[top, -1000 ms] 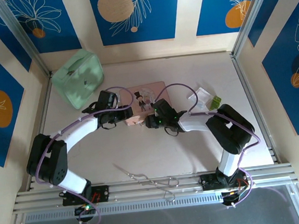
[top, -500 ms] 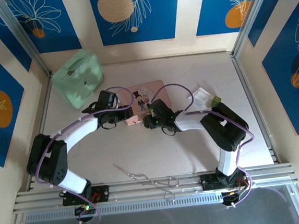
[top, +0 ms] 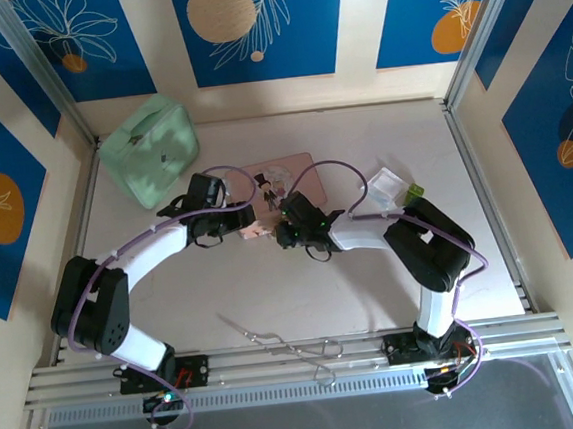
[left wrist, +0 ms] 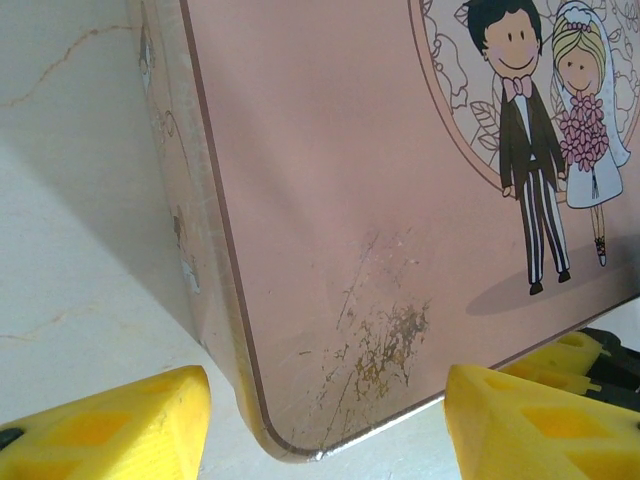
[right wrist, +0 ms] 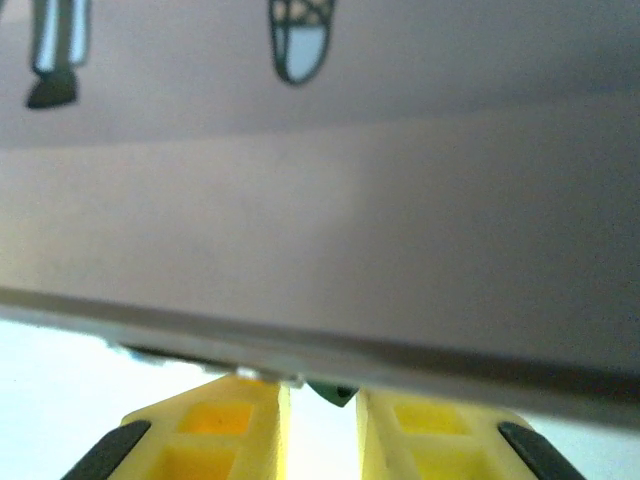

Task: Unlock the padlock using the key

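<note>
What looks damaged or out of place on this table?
The pink tin has a scuffed, scratched patch on its lid near the corner, and paint is chipped along its side wall. A thin wire tool lies loose near the front rail.

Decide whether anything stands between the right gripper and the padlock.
Nothing visible does. The padlock, just a teal bit under the edge of the pink tin, sits right at the narrow gap of the right gripper.

pink tin point(left wrist: 330, 200): smooth printed metal, satin sheen, scratched and rust-flecked near one corner. desk point(left wrist: 70, 200): pale marble-look surface, smooth. left tool point(left wrist: 325, 430): fingers point(left wrist: 110, 425) of matt yellow plastic.
</note>
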Available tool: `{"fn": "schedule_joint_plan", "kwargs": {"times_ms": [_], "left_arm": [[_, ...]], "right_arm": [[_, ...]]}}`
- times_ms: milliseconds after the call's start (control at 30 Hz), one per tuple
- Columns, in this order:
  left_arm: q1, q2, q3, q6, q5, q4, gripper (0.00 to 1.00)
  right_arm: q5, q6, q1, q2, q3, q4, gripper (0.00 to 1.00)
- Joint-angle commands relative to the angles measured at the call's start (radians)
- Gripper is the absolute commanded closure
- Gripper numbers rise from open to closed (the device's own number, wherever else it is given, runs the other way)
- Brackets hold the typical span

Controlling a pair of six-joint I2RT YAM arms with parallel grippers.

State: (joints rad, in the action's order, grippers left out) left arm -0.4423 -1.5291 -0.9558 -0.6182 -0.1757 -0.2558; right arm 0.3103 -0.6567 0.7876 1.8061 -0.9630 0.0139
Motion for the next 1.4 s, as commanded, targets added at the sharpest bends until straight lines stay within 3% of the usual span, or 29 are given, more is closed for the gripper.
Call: {"fn": "schedule_joint_plan", "kwargs": {"times_ms": [0,167,367,700,967,1033,1100,1267,1367], "left_arm": [[0.012,-0.006,0.000,0.032,-0.005,-0.025,0.37],[0.020,0.000,0.006,0.036,-0.002,-0.024,0.35],[0.023,0.007,-0.003,0.030,-0.010,-0.028,0.34],[0.023,0.083,0.020,-0.003,-0.005,0.006,0.22],[0.023,0.126,0.029,-0.045,-0.044,0.025,0.24],[0.024,0.137,0.027,-0.050,-0.052,0.021,0.24],[0.023,0.141,0.022,-0.049,-0.057,0.014,0.24],[0.023,0.125,0.025,-0.047,-0.051,0.010,0.24],[0.023,0.109,0.033,-0.055,-0.051,0.021,0.25]], "right_arm": [[0.017,-0.057,0.025,-0.008,0.001,-0.111,0.79],[0.027,-0.080,0.050,-0.028,0.023,-0.107,0.79],[0.038,-0.067,0.053,-0.106,0.074,-0.085,0.62],[0.091,-0.026,0.101,-0.347,0.219,0.011,0.61],[0.193,-0.023,0.105,-0.436,0.249,0.025,0.61],[0.215,0.025,0.108,-0.454,0.284,0.103,0.59],[0.239,0.025,0.094,-0.458,0.312,0.162,0.49],[0.099,0.077,0.015,-0.405,0.275,0.141,0.50],[-0.162,0.103,-0.050,-0.387,0.284,0.208,0.54]]}}
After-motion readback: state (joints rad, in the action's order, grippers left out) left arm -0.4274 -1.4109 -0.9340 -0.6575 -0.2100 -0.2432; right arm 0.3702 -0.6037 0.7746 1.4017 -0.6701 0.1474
